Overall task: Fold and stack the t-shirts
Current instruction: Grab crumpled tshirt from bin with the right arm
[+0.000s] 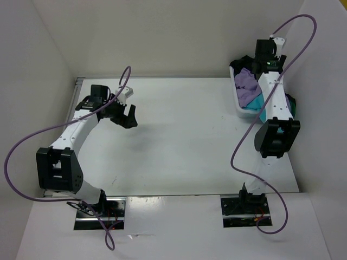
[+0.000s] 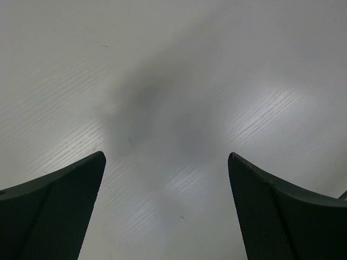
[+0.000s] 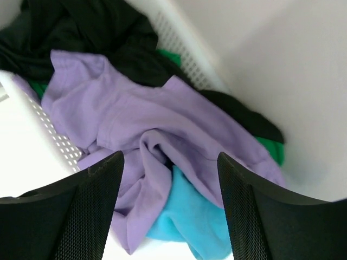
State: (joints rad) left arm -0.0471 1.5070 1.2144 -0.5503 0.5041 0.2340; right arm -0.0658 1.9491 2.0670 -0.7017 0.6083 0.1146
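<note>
Right gripper, jaws apart, is held over the lavender shirt, which is tangled with the turquoise shirt in the white bin at the far right corner of the tabletop, so both could be pinched together; the left gripper is spread wide too.

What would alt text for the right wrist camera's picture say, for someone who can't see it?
A crumpled purple shirt tops a pile in a white bin, with a turquoise shirt, a black shirt and bits of a green shirt around it. The right gripper stands open at the bottom edge, holding nothing.
</note>
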